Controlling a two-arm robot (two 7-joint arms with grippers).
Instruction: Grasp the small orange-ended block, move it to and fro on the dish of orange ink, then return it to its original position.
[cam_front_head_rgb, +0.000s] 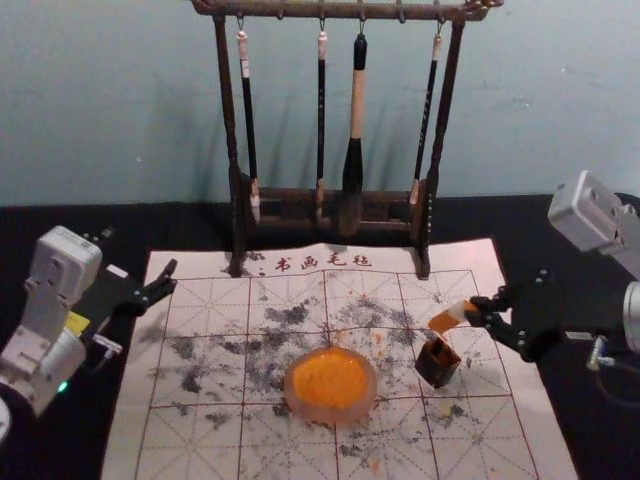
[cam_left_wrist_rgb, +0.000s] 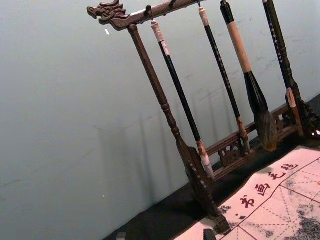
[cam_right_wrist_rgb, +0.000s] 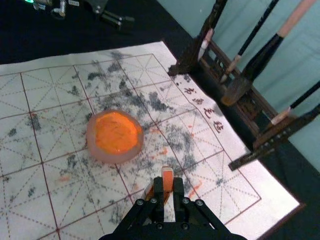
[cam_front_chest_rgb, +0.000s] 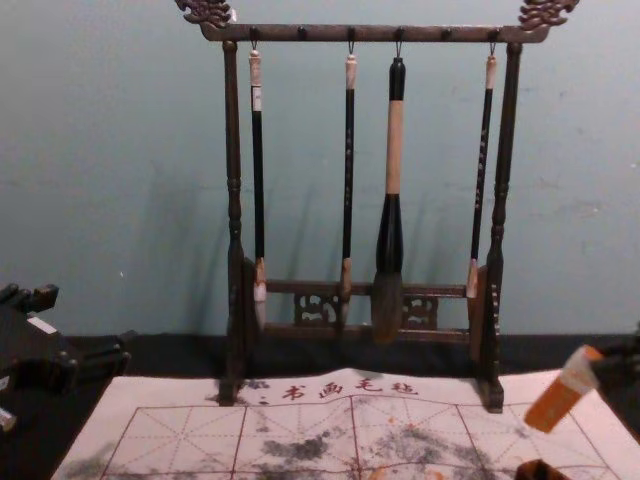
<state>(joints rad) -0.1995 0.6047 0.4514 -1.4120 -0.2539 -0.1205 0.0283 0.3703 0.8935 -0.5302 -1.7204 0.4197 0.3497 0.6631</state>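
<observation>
Right of the dish of orange ink (cam_front_head_rgb: 331, 414), the right gripper (cam_front_head_rgb: 474, 312) held the small orange-ended block (cam_front_head_rgb: 445, 320) clenched and tilted, free end lowest. Inking it well likely called for clearing the dark holder (cam_front_head_rgb: 437, 366), also right of the dish, then light, even strokes. Left of the dish, the left gripper (cam_front_head_rgb: 140, 253) was idle, jaws parted

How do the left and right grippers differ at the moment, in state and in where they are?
The left gripper is open and holds nothing, while the right gripper is shut on the orange-ended block.
The left gripper is at the left edge of the mat; the right gripper is over its right side, near the small dark pot.
Both are black and two-fingered.
</observation>
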